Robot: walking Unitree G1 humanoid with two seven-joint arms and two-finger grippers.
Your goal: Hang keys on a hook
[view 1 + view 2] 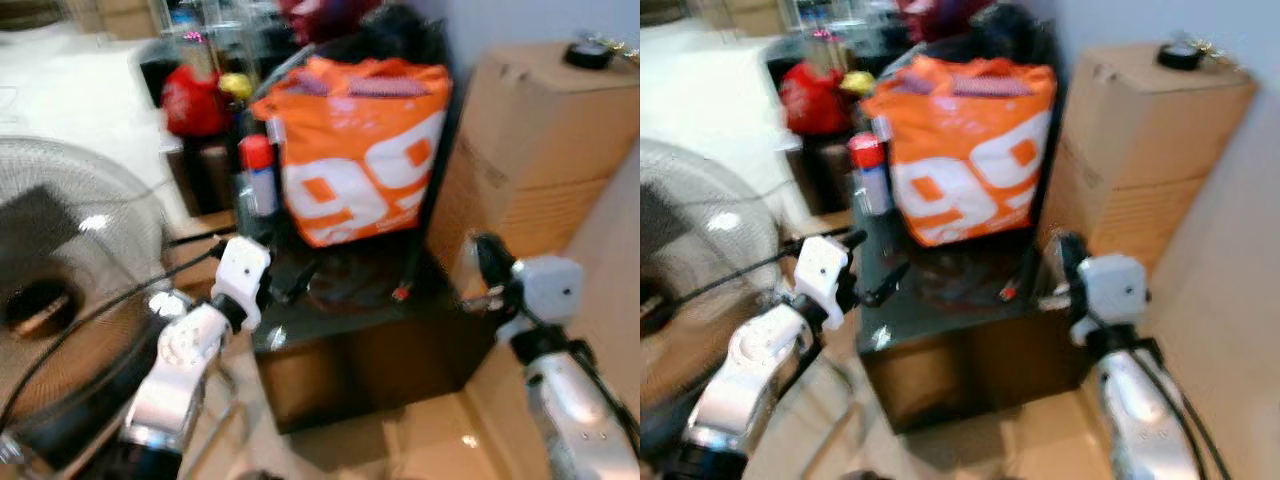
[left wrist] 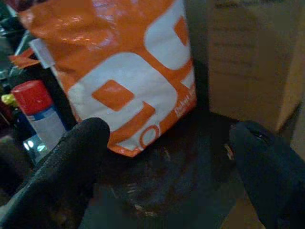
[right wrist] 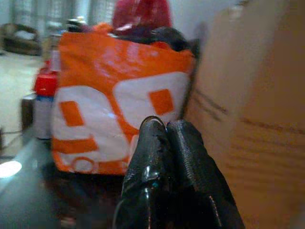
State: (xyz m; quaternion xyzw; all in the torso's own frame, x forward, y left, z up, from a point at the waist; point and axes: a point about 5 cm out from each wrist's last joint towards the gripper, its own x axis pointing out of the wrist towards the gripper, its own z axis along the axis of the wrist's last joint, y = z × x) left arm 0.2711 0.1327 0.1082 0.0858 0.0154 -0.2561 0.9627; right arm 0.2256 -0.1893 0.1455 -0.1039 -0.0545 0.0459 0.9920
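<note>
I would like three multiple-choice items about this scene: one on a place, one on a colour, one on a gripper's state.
1. Where does the orange bag stand?
A. on the dark cabinet
B. on the cardboard box
C. on the floor

2. What colour is the spray can cap?
A. green
B. red
C. white

3. How are the left gripper fingers?
A. shut
B. holding the bag
C. open

Key: 1 A, the bag's base rests on the dark top; 2 B, the left wrist view shows a red cap; 3 C, a wide gap separates the fingers.

Head views motion-blurred, bright; wrist views dimmer, prob. soft.
</note>
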